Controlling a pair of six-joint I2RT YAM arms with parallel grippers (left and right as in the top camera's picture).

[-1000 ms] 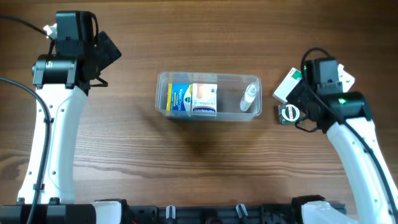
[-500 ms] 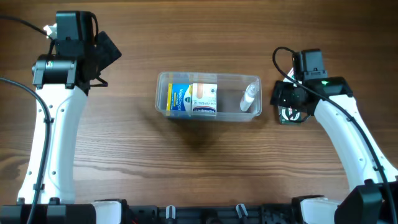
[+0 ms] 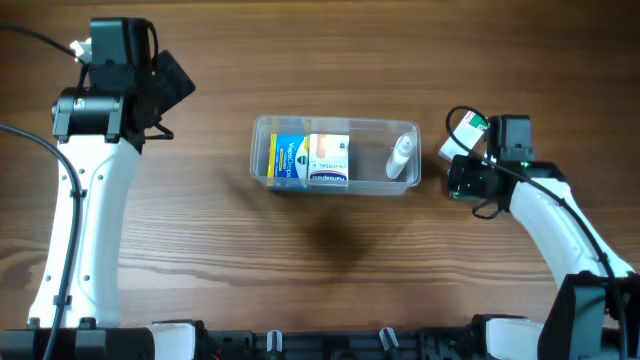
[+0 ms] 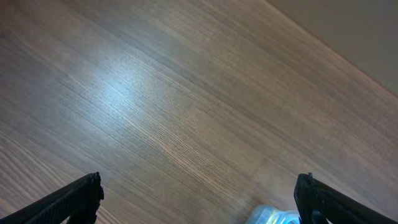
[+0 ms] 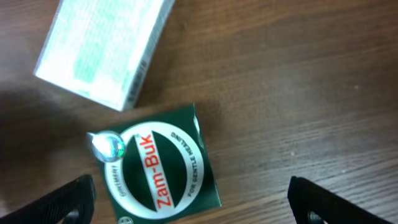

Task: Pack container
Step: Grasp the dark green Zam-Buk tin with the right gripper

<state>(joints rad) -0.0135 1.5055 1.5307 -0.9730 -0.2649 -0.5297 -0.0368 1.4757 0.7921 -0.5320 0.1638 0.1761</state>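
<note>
The container (image 3: 258, 150) sits mid-counter, long side across the overhead view, between the two arms. It already holds a blue-and-yellow box (image 3: 288, 160), a white box (image 3: 328, 158) pressed against it, and a small clear bottle (image 3: 400, 158) lying at the right end. By its look it is thin clear plastic: light, slick, and likely to flex if squeezed across its long walls. The rolled rim at a short end looks like the firmest hold, though packing probably needs it only to stay put – a bump from an arm could slide it on the wooden counter (image 3: 320, 270).

The piece nearest to being packed is the green Zam-Buk carton (image 5: 158, 168), lying flat just beside a white-and-green box (image 5: 102, 50). It looks like light, stiff card, best pinched across two opposite edges and not by a corner.

The right jaws are spread wide, one tip on each side of the carton, pinching nothing. The left jaws are also spread and empty over bare wood, well away from the container.

The overhead view shows the whole layout but hides most of the green carton under the right arm (image 3: 540, 205). The right wrist view alone shows its label and its tilt. The left wrist view adds only part of a small, shiny white-and-blue item at its lower edge.
</note>
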